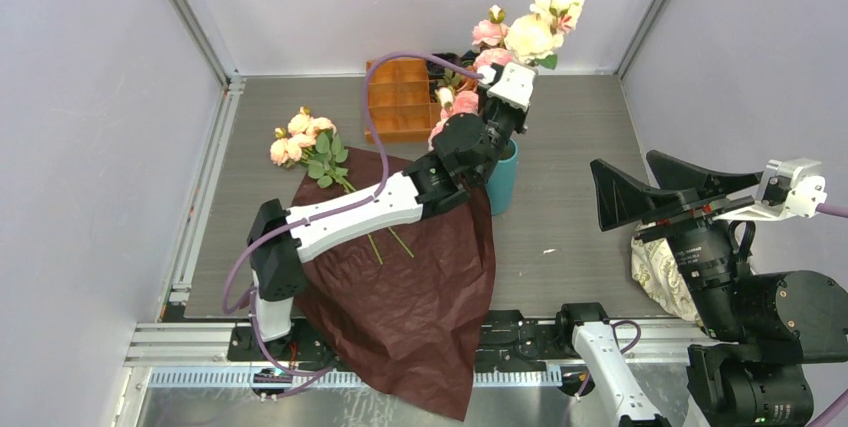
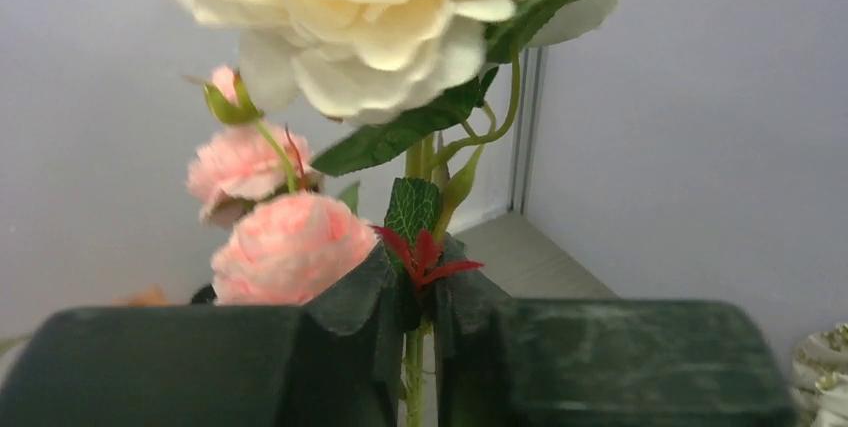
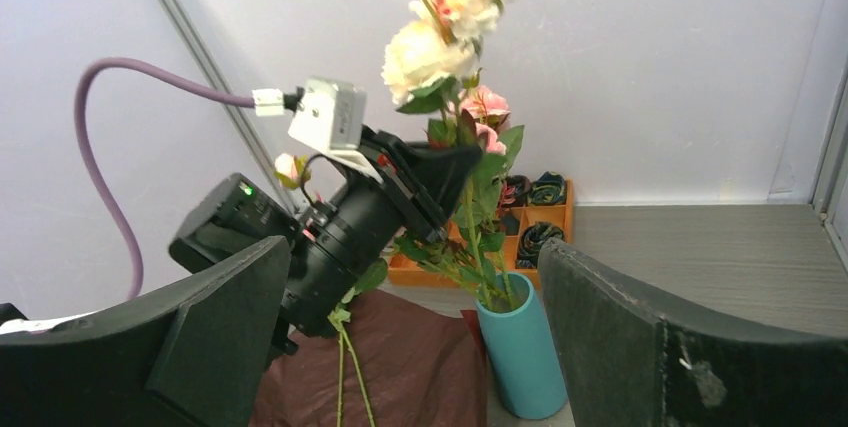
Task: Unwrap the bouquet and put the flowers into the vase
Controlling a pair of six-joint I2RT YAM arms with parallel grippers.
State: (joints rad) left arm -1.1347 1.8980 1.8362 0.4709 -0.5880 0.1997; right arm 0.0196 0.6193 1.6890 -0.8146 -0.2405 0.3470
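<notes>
Bouquet paper [image 1: 420,297], dark red, lies spread open on the table [image 1: 590,127] and hangs over the near edge. We see the left arm [image 1: 350,215] reach across it to the tall flowers [image 1: 530,35]. They stand in the blue vase [image 1: 503,185], near the orange tray [image 1: 398,97]. The right claw [image 1: 622,162] is wide apart and holds nothing. The left claw [image 2: 418,332] has its fingers [image 2: 340,347] close on both sides of one stem [image 2: 412,387]; we cannot tell if they squeeze it. Loose roses [image 1: 298,137] lie at the paper's far left corner.
</notes>
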